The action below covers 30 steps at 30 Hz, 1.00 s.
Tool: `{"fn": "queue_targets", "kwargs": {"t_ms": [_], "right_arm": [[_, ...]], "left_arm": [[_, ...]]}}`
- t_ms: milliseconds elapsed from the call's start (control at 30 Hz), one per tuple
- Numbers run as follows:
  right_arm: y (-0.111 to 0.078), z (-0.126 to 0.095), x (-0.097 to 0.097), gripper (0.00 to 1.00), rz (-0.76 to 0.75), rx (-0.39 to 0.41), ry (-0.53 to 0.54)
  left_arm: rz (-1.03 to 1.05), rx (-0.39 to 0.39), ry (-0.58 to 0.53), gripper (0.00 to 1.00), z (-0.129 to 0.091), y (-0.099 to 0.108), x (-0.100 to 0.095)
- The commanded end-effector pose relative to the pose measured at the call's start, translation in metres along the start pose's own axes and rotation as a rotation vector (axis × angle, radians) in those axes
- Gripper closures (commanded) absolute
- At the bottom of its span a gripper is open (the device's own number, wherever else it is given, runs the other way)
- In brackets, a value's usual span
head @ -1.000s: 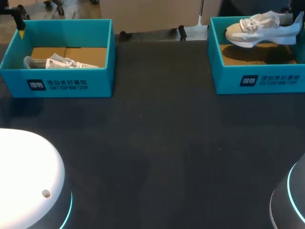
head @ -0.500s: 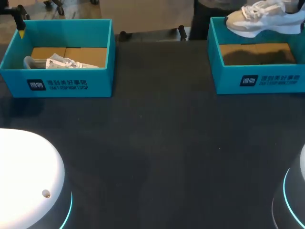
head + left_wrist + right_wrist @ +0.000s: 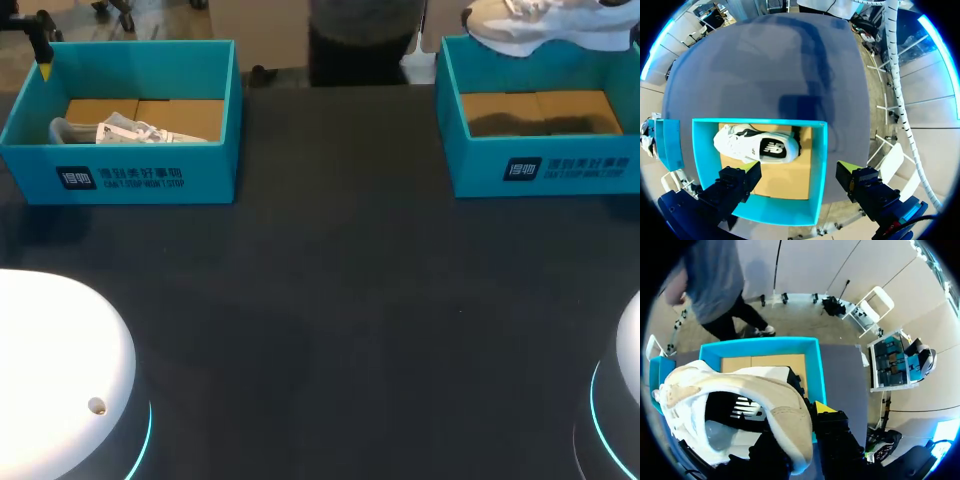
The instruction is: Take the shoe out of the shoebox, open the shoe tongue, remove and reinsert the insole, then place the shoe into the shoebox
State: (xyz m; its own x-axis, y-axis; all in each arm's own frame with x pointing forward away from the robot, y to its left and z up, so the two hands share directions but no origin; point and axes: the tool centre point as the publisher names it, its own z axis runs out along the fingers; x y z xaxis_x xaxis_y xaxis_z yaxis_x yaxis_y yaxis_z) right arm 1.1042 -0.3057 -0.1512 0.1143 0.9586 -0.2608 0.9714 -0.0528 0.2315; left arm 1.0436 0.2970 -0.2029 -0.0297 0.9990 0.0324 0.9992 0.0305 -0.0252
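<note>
The shoe (image 3: pixel 530 22) hangs in the upper right corner of the head view, clear above the right shoebox (image 3: pixel 540 165), whose cardboard floor lies bare. The right gripper (image 3: pixel 810 432) appears to pinch it at the heel end. By that, only the take-out step looks done; tongue, insole and return are left. At upper left, the left gripper (image 3: pixel 799 174) hovers spread over the left shoebox (image 3: pixel 120 175), where a second shoe (image 3: pixel 125 130) lies.

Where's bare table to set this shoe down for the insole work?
The wide table stretch between the left shoebox and right shoebox, and in front of both, is bare. The right shoebox floor is free under the lifted shoe. The left shoebox holds a second shoe.
</note>
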Motion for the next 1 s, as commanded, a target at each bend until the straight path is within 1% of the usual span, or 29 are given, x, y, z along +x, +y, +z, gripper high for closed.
{"fn": "queue_targets", "kwargs": {"t_ms": [33, 333, 467, 700, 767, 1000], "right_arm": [[-0.004, -0.002, -0.001, 1.00, 0.002, -0.022, 0.002], [-0.004, -0.002, -0.001, 1.00, 0.002, -0.022, 0.002], [-0.013, -0.009, 0.008, 1.00, -0.046, -0.008, 0.002], [-0.033, -0.031, 0.024, 1.00, -0.089, -0.016, -0.006], [-0.044, -0.041, 0.031, 1.00, -0.097, -0.026, -0.013], [-0.080, -0.064, 0.052, 1.00, -0.110, -0.028, -0.020]], "left_arm": [[0.000, -0.002, 0.002, 0.00, 0.000, -0.001, 0.000], [0.000, -0.002, 0.002, 0.00, 0.000, -0.001, 0.000], [0.000, -0.002, 0.002, 0.00, 0.000, -0.001, 0.000], [0.000, -0.002, 0.002, 0.00, 0.000, -0.001, 0.000], [0.000, -0.002, 0.002, 0.00, 0.000, -0.001, 0.000], [0.000, -0.002, 0.002, 0.00, 0.000, -0.001, 0.000]]}}
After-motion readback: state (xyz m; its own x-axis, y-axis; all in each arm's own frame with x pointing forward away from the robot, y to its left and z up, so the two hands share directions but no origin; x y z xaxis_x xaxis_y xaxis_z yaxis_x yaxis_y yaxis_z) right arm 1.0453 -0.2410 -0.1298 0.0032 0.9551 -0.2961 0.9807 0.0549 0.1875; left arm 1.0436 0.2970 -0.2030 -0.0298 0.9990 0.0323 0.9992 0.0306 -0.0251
